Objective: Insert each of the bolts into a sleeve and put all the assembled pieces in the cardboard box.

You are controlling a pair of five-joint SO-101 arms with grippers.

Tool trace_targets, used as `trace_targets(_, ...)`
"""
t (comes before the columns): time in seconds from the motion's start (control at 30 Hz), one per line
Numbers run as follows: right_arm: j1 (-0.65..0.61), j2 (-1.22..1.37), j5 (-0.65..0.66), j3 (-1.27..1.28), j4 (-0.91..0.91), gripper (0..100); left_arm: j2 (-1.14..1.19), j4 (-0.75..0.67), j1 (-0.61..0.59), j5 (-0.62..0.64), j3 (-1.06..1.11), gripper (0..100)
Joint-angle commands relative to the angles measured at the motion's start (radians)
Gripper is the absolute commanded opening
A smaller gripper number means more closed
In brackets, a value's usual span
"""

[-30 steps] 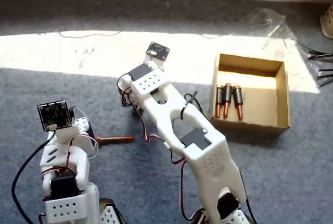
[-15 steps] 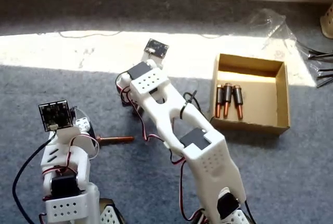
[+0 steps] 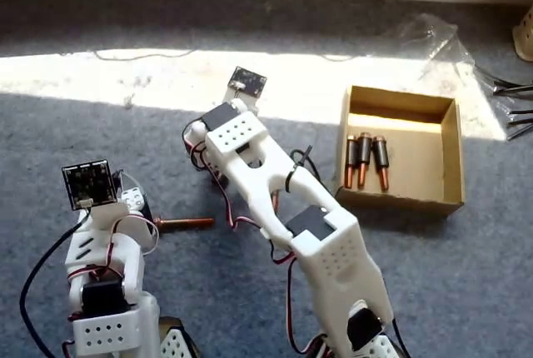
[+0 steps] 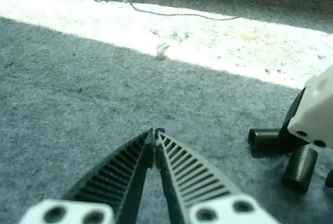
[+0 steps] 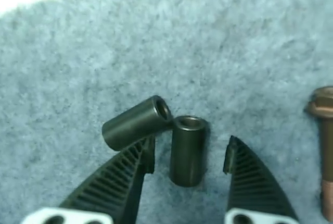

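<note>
1. High view: the left arm (image 3: 108, 275) stands at the near edge of the grey carpet (image 3: 466, 275). The right arm (image 3: 275, 183) stretches out across the carpet. A copper-coloured metal bolt (image 3: 185, 223) lies flat between the two arms, its head just beside the left arm's wrist. An open brown cardboard box (image 3: 416, 166) sits well apart, on the far side of the right arm. It holds three assembled pieces (image 3: 364, 161), copper bolts in black sleeves, lying side by side near one wall.

2. Left wrist view: the left gripper (image 4: 156, 133) has its jaws closed tip to tip, with nothing between them. Ahead of the tips and off to one side, one short black tubular sleeve (image 4: 265, 141) and a second black sleeve (image 4: 301, 168) lie on the carpet. They are near each other and partly behind the white body of the right arm.

3. Right wrist view: the right gripper (image 5: 189, 153) has its jaws spread wide. One sleeve (image 5: 187, 150) lies between them, touching neither, with its open end pointing ahead. The other sleeve (image 5: 136, 122) lies slanted just past one jaw's tip, and its open end touches the first sleeve's far end. The bolt (image 5: 325, 146) lies outside the opposite jaw, apart from it.
</note>
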Motion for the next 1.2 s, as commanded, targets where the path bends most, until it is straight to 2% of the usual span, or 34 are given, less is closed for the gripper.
trace_targets(0.0, -0.007, -0.015, -0.011, -0.004, 0.008, 20.1, -0.007, -0.020, 0.019, -0.003, -0.010, 3)
trace_targets(0.57, -0.005, 0.044, -0.011, -0.002, 0.012, 20.1, -0.007, -0.020, 0.019, -0.003, -0.010, 3)
trace_targets(0.83, -0.004, 0.062, -0.005, -0.008, 0.012, 5.6, -0.007, -0.020, 0.018, -0.003, -0.010, 3)
trace_targets(1.07, -0.002, 0.062, -0.003, -0.007, 0.022, 4.5, -0.007, -0.020, 0.018, -0.003, -0.010, 3)
trace_targets(1.17, 0.001, 0.062, -0.003, -0.012, 0.114, 4.5, -0.007, -0.020, 0.018, -0.003, -0.010, 3)
